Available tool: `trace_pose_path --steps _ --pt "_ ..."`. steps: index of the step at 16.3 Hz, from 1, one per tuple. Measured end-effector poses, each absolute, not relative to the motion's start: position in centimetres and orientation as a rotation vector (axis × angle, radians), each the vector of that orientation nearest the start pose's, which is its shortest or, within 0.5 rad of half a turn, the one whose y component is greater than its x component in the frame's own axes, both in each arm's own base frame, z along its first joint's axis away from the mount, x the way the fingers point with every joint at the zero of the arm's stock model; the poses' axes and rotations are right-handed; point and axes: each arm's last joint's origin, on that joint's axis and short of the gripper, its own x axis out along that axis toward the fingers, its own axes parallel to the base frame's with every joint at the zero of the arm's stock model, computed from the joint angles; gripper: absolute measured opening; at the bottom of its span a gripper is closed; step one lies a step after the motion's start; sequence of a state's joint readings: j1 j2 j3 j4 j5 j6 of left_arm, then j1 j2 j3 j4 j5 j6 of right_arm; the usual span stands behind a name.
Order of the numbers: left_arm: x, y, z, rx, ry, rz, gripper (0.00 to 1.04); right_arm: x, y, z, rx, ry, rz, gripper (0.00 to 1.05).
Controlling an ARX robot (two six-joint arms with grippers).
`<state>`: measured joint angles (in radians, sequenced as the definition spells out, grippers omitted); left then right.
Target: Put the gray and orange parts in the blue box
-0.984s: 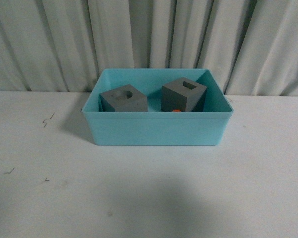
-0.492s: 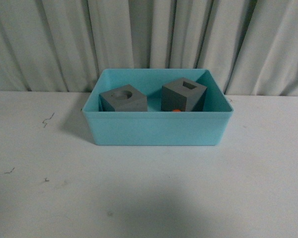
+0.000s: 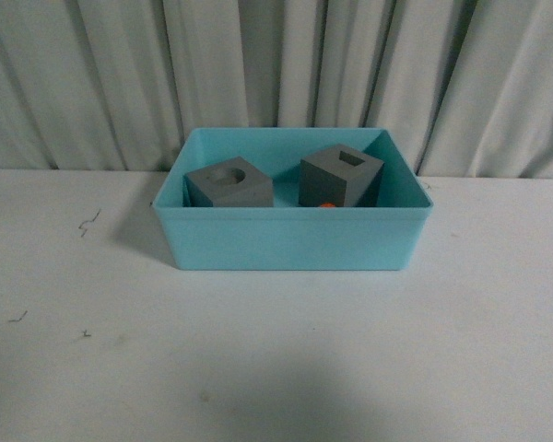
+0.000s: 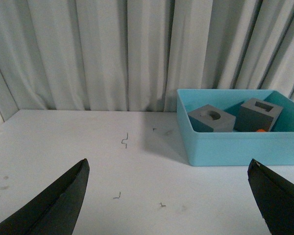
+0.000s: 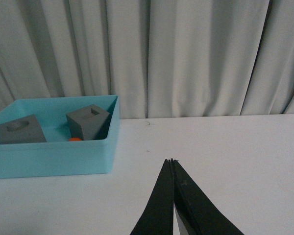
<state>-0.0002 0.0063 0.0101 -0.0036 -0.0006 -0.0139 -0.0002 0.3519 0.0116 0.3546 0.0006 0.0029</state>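
Note:
The blue box [image 3: 290, 238] stands on the white table before the curtain. Inside it sit a gray cube with a round recess [image 3: 229, 183] and a gray cube with a rectangular recess [image 3: 342, 175]. Just a sliver of the orange part [image 3: 326, 205] peeks above the box's near wall. In the left wrist view the box [image 4: 235, 146] lies ahead and to one side; my left gripper [image 4: 169, 164] is open over bare table, well short of it. My right gripper [image 5: 171, 160] is shut and empty over the table beside the box [image 5: 51, 156]. Neither arm shows in the front view.
A pleated grey-white curtain [image 3: 276, 74] closes off the back of the table. Small dark scuff marks [image 3: 89, 221] dot the white tabletop [image 3: 276, 368] left of the box.
A soft shadow on the near part of the table has faded and drawn back. The box and the parts in it have not moved.

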Motion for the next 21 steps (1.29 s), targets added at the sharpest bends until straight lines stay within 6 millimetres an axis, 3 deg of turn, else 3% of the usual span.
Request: trace_pose_path --steps 10,11,18,21 --pt "9.7 0.0 16.6 -0.014 0.0 0.001 0.98 10.0 0.0 16.4 0.003 0.041 0.0 0.02" --pt "9.7 0.0 16.6 -0.014 0.0 0.0 0.98 9.7 0.0 16.9 0.003 -0.025 0.0 0.02" --pt "9.7 0.0 16.6 -0.014 0.0 0.0 0.98 9.7 0.0 16.7 0.002 -0.005 0.0 0.02" --pt "9.7 0.0 16.6 -0.014 0.0 0.0 0.98 9.7 0.0 16.7 0.002 -0.005 0.0 0.12"
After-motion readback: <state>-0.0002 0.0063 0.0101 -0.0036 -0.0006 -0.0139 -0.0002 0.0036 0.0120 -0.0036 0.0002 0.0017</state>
